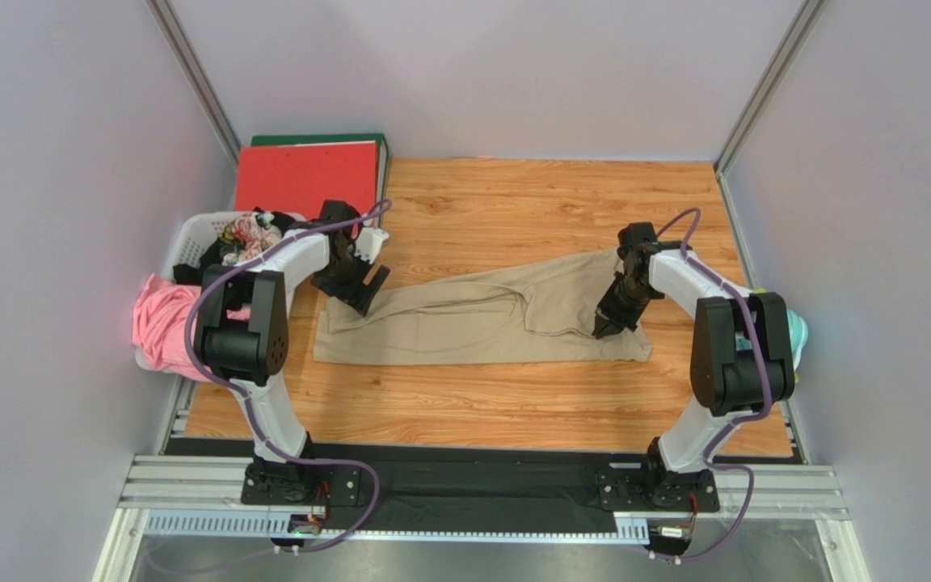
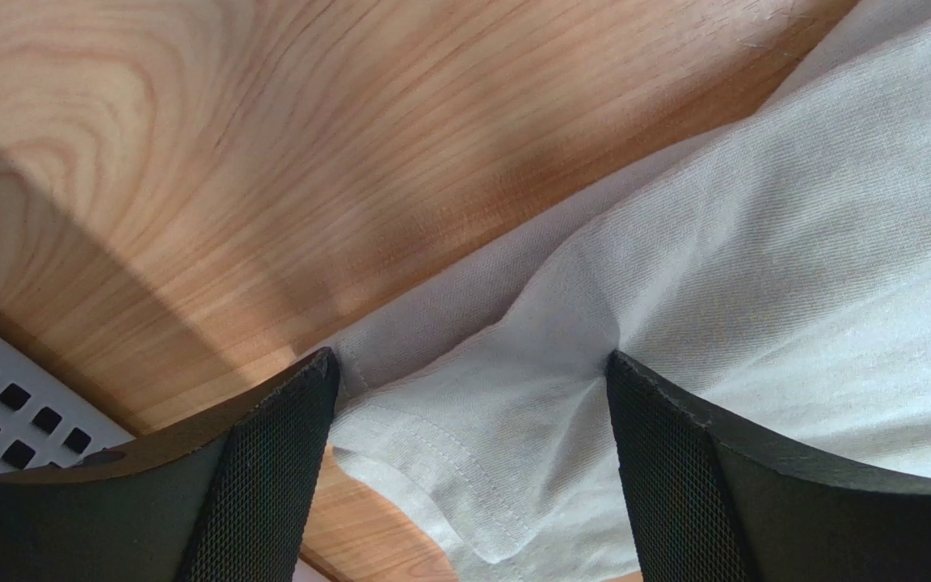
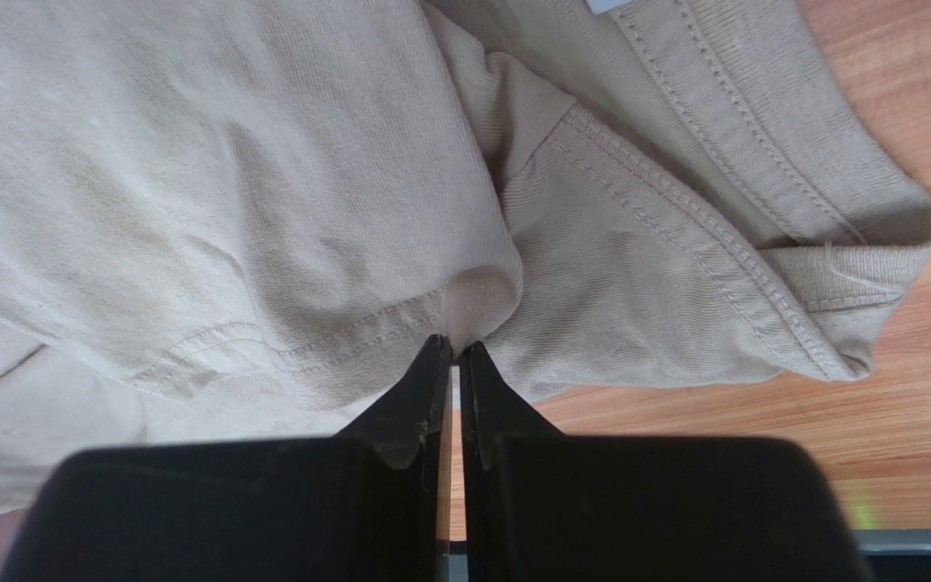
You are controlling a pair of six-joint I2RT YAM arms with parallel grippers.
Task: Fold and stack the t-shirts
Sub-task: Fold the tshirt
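T-shirt [image 1: 483,321]: tan-beige, spread low on the wooden table [image 1: 495,206], between the two arms and about midway from near edge to far edge.
Long axis: left to right across the table, with the right end tilted a little toward the far side.
Left end: narrower and fairly flat, its stitched hem corner lying just beside the basket [image 1: 191,243].
Right end: wider and bunched into folds, with a ribbed band turned over on the wood in the right wrist view.
Left gripper [image 2: 470,376]: jaws wide apart, straddling the hem corner at the shirt's left end; one finger right at the cloth's edge over the wood, the other over the cloth; no grip on it.
Right gripper [image 3: 452,349]: jaws pressed together, pinching a small fold of the cloth beside a stitched seam at the shirt's right end.
Basket: white, perforated, at the left edge of the table, heaped with mixed clothes.
Pink cloth [image 1: 161,321]: draped over the basket's near left side.
Red folder [image 1: 307,176]: flat at the far left corner, just beyond the basket.
Teal cloth [image 1: 795,334]: at the right edge, partly hidden behind the right arm.
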